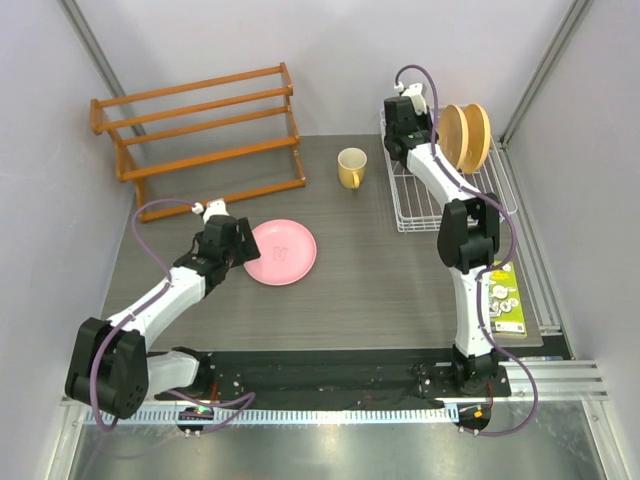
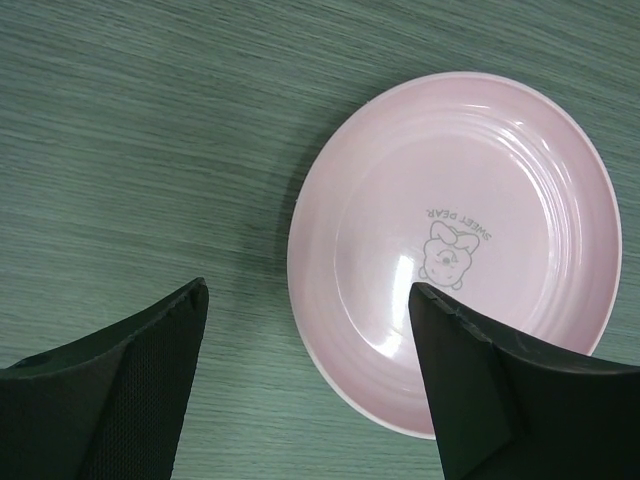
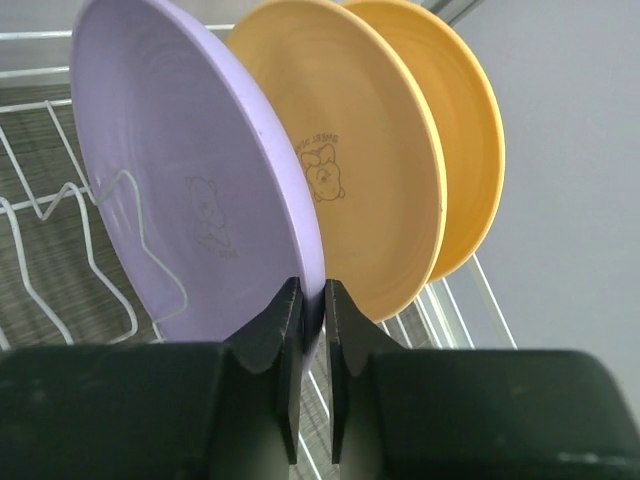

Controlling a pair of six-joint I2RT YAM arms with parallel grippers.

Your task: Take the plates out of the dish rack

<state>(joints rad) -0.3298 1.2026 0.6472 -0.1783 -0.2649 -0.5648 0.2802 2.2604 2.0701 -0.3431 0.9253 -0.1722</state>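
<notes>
The pink plate (image 1: 283, 252) lies flat on the grey table, left of centre. My left gripper (image 1: 243, 247) is open and empty just above the table at its left rim; the plate (image 2: 470, 230) lies under the right finger (image 2: 470, 380). The white wire dish rack (image 1: 420, 215) stands at the back right. The lilac plate (image 3: 190, 180) and two orange-yellow plates (image 3: 360, 170) (image 3: 460, 130) stand upright in it. My right gripper (image 3: 312, 285) is shut on the lilac plate's lower rim. In the top view the gripper (image 1: 432, 135) hides the lilac plate; the orange plates (image 1: 465, 135) show.
A small yellow mug (image 1: 351, 167) stands at the back centre, left of the dish rack. An orange wooden slatted rack (image 1: 200, 130) stands at the back left. A green and white packet (image 1: 505, 300) lies at the table's right edge.
</notes>
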